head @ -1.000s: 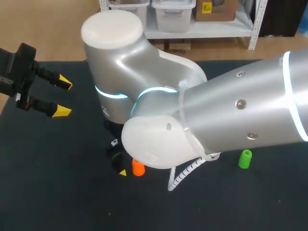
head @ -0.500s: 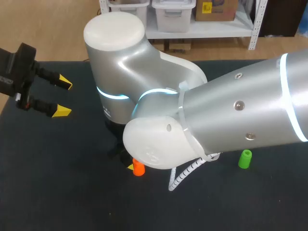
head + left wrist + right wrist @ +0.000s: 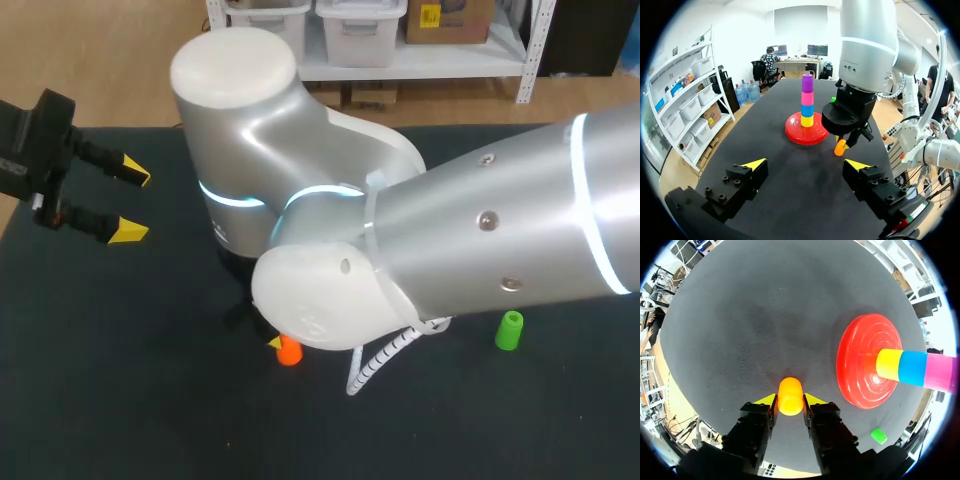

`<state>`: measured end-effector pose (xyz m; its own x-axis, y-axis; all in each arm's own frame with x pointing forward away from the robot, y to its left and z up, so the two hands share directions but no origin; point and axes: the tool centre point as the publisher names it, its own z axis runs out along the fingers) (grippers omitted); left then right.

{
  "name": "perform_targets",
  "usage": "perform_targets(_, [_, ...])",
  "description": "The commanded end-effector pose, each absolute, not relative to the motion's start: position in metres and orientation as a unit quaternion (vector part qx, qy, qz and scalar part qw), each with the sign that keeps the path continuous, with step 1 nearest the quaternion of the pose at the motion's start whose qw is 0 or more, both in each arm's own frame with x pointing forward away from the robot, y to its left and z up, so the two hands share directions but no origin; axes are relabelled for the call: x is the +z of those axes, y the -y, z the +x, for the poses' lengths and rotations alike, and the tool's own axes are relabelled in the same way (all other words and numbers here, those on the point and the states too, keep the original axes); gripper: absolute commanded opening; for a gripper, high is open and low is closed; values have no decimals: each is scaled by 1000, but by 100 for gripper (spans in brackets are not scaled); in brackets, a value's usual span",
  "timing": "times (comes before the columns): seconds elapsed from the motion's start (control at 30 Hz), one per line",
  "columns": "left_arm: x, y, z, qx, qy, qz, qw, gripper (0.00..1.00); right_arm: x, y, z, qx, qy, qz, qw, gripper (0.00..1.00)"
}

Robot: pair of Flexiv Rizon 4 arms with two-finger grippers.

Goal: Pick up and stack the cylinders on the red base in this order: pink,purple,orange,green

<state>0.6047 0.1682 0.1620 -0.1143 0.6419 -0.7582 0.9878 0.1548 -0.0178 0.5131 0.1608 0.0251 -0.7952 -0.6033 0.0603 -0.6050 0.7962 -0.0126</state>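
The right arm [image 3: 500, 230] is a thick tube of silver-grey metal, closed at its joints by rounded white caps [image 3: 232, 62] and banded with thin glowing rings [image 3: 590, 200] of pale cyan. Small screws [image 3: 486, 217] dot its shell in a row, and a white coiled cable [image 3: 380, 362] runs under the elbow. The left jaws are black (boxy, matte), with two black fingers [image 3: 95, 152] ending in yellow wedge tips [image 3: 128, 232]. The right jaws look the same.

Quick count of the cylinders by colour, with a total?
yellow: 1
blue: 1
pink: 1
purple: 1
orange: 1
green: 1
Total: 6 cylinders
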Motion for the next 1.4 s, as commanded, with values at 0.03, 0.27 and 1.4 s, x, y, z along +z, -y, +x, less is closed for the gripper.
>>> perform_targets(0.03, [161,-169,605,-278,-691,588,314,100,35,-157,516,23,950,310,21,0])
perform_targets(0.27, [161,-169,605,-278,-691,588,314,100,106,-148,536,34,958,285,-14,0])
perform_targets(1.4, [161,-169,605,-278,-691,588,314,100,241,-82,643,22,996,73,-37,0])
